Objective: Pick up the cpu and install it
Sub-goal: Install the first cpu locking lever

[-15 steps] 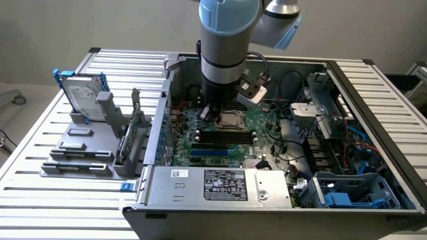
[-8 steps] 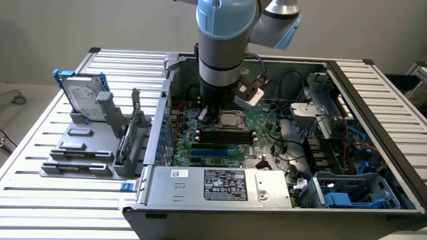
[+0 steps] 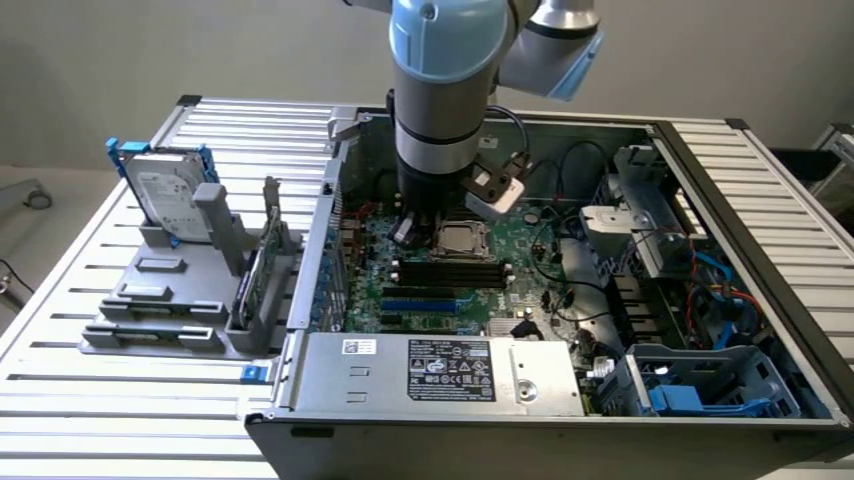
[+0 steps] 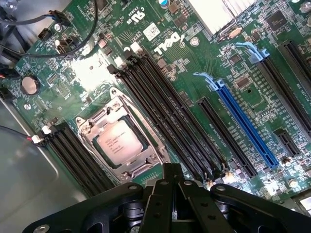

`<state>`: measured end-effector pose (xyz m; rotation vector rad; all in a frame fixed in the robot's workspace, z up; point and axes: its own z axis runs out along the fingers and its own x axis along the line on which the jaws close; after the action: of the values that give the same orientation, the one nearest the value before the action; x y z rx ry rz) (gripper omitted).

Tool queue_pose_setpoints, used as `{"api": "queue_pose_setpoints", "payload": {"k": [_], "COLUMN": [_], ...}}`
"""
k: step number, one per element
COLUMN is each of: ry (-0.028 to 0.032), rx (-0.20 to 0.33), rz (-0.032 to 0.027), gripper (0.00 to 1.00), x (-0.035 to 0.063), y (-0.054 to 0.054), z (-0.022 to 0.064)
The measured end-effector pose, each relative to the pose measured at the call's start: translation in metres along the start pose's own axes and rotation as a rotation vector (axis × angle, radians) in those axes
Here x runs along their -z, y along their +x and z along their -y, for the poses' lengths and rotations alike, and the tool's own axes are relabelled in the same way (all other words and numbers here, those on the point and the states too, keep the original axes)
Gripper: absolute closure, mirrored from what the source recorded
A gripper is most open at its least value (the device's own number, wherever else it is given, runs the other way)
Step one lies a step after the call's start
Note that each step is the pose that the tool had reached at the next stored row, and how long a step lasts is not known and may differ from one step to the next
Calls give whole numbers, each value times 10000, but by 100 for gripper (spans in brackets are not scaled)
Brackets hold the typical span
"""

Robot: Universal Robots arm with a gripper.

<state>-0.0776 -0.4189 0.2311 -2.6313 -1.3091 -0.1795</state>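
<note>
The gripper point(image 3: 416, 225) hangs low inside the open computer case point(image 3: 747, 300), right over the motherboard point(image 4: 194, 63), just off the exterior view's left edge of the socket. In the wrist view its dark linkage point(image 4: 170, 199) looks drawn together with nothing between the fingers; the gripper is shut.

And there is the cpu point(image 4: 119, 144), pale silver top up, lying flat inside the metal-framed socket point(image 4: 122, 141), with the frame's edge around it. The gripper is near it but not touching.

Beside the socket run black memory slots point(image 4: 165, 121) on both sides, and further across the board sit a long blue expansion slot point(image 4: 243, 124) and black ones. A coin cell battery point(image 4: 30, 85) sits near the board's edge.

Outward now: the case lies on a ribbed metal table point(image 3: 80, 300). On the exterior view's left stands a grey fixture point(image 3: 174, 300) holding a silver hard drive point(image 3: 167, 190) upright with a blue bracket. Behind, a plain pale wall point(image 3: 160, 50).
</note>
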Motion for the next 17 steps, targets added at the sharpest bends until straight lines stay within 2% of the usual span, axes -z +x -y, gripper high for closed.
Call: {"api": "queue_pose_setpoints", "payload": {"k": [8,17], "ry": [-3,-42], "rx": [2,7], "rz": [-2,-32], "gripper": [89,89], "x": [-47,-109], "y": [2,0], "z": [24,43]}}
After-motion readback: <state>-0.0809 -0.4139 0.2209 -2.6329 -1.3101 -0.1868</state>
